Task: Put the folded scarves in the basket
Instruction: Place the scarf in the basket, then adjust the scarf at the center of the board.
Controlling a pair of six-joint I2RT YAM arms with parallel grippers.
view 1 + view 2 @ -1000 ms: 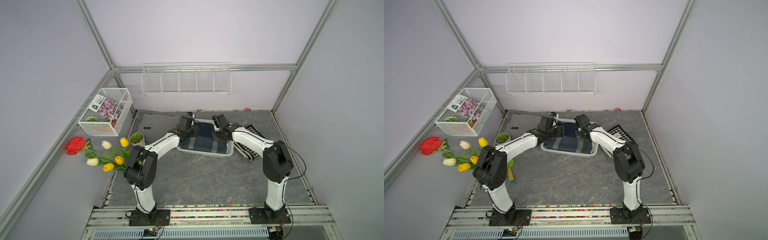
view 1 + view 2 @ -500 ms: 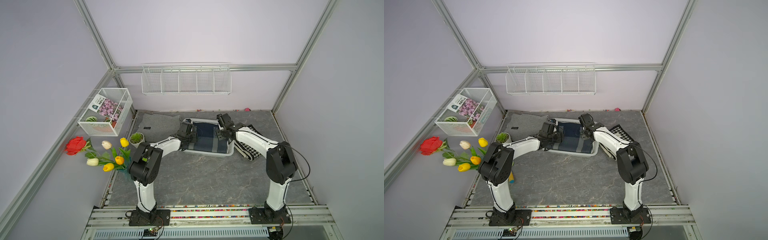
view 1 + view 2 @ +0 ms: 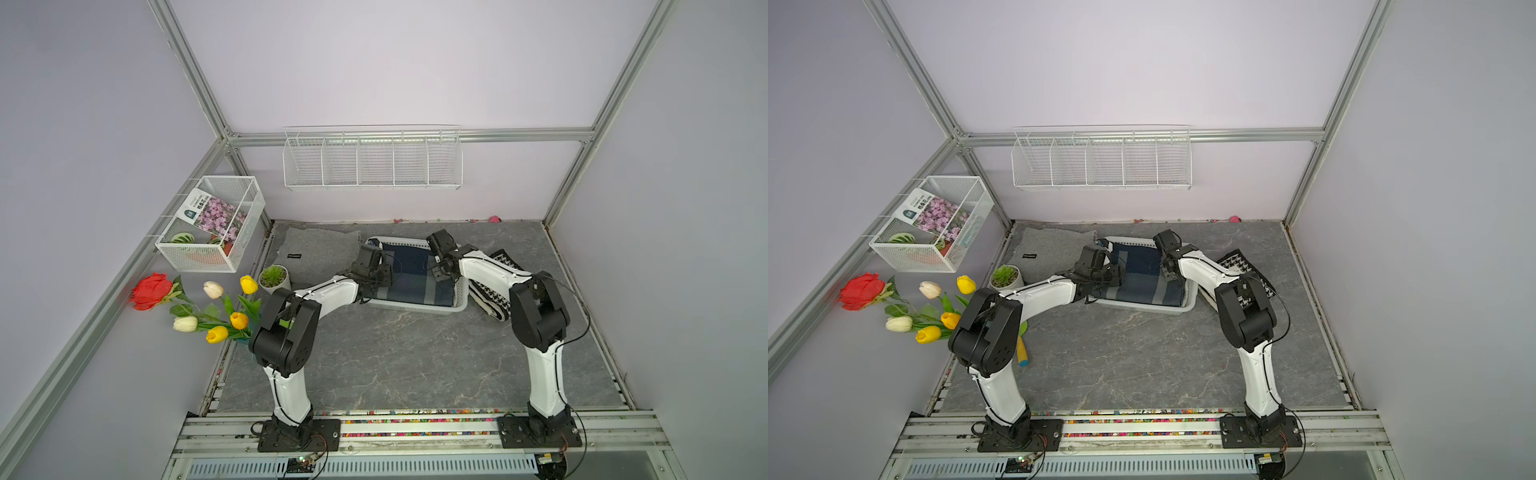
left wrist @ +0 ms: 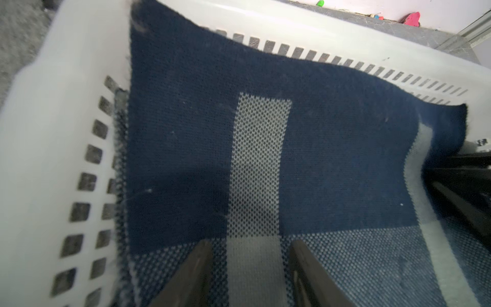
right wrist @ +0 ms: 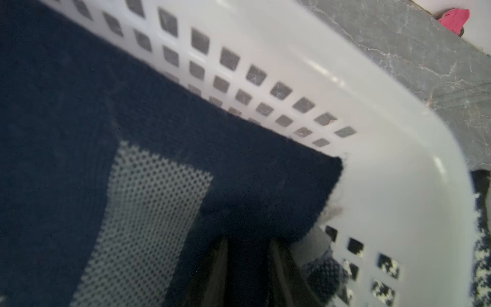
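scarf (image 3: 409, 278) in basket (image 3: 415, 307) | left jaws released | right jaws part open at scarf | cloth label (image 3: 293, 256) unreadable

Right hand (image 5: 248, 244) fingertips hidden under scarf (image 5: 66, 106) fold; grip unclear. Basket (image 5: 358, 111) rim blurred.

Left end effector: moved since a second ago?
Yes. The left end effector moved down over the left side of the basket.

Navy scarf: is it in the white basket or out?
In. The scarf lies inside the rim of the basket in both top views; wrist views show its edges against the slotted walls.
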